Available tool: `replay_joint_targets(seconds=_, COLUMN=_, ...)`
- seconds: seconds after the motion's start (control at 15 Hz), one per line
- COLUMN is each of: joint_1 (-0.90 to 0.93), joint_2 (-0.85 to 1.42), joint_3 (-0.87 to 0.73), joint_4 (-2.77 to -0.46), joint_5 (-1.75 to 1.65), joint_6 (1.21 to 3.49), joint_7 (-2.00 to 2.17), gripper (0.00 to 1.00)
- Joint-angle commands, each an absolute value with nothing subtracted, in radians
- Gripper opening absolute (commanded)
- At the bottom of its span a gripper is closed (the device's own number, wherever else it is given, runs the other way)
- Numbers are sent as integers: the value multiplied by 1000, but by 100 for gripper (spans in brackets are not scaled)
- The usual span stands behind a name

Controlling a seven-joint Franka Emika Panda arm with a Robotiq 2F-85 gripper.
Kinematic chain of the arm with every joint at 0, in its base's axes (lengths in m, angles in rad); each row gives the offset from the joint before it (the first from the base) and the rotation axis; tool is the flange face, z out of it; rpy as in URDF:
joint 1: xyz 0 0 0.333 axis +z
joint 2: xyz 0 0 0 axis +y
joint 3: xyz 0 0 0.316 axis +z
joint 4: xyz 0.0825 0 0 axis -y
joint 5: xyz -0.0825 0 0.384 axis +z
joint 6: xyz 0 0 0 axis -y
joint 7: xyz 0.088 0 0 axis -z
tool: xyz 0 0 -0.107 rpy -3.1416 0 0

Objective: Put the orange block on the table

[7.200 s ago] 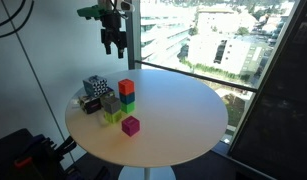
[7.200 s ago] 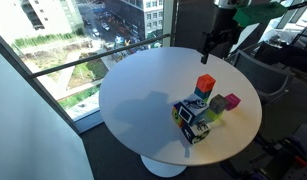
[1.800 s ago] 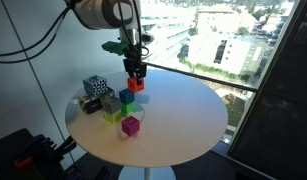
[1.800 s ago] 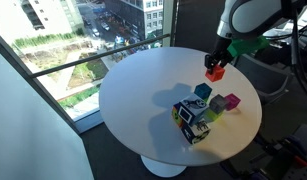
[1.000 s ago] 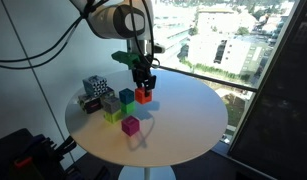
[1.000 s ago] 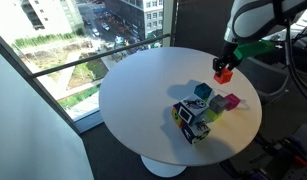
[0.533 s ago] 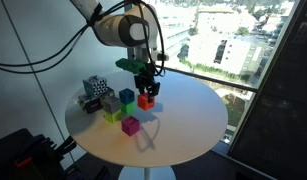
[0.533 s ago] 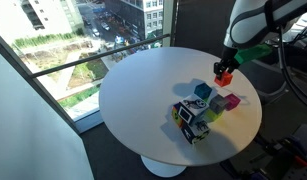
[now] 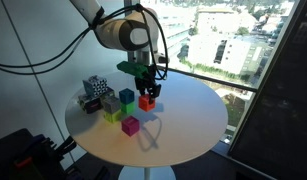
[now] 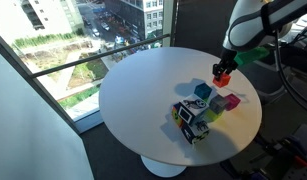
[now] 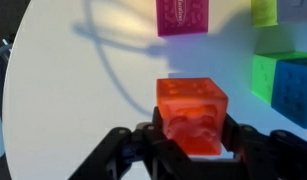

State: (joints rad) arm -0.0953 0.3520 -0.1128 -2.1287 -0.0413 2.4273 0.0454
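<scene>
The orange block (image 9: 147,101) (image 10: 222,78) (image 11: 192,116) is a small red-orange cube held between my gripper's (image 9: 147,96) (image 10: 222,75) (image 11: 192,140) black fingers. In both exterior views it hangs low over the round white table (image 9: 183,125) (image 10: 138,100), beside the other cubes; whether it touches the top I cannot tell. The wrist view shows the jaws pressed against both sides of the block, the tabletop pale behind it.
A magenta cube (image 9: 130,125) (image 10: 232,101) (image 11: 183,17) lies on the table. A blue cube over green ones (image 9: 126,97) (image 10: 202,92) and a patterned black-and-white cube (image 9: 94,87) (image 10: 192,128) stand close by. A glass window wall runs along the table's edge.
The arm has carried the orange block from the stack outward and down toward the tabletop; in the last half second it sank only slightly. The grip has closed on the block.
</scene>
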Motion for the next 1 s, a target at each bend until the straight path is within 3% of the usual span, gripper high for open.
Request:
replay_joint_targets(seconds=0.0, joint_1=-96, joint_2=352, joint_3=-112, joint_4=-2127, joint_5=-41, joint_6=2424, joint_7=44, gripper=54)
replay_joint_targets(seconds=0.33, joint_1=-96, joint_2=352, joint_3=-112, joint_4=-2127, joint_5=-40, joint_6=2424, joint_7=43, gripper=54)
replay_joint_targets(seconds=0.4, joint_1=-96, joint_2=352, joint_3=-112, joint_4=-2127, joint_5=-40, joint_6=2424, joint_7=43, gripper=29)
replay_joint_targets(seconds=0.93, joint_1=-75, joint_2=348, joint_3=-108, joint_4=-2204, joint_5=-42, joint_6=2538, joint_7=61, gripper=29)
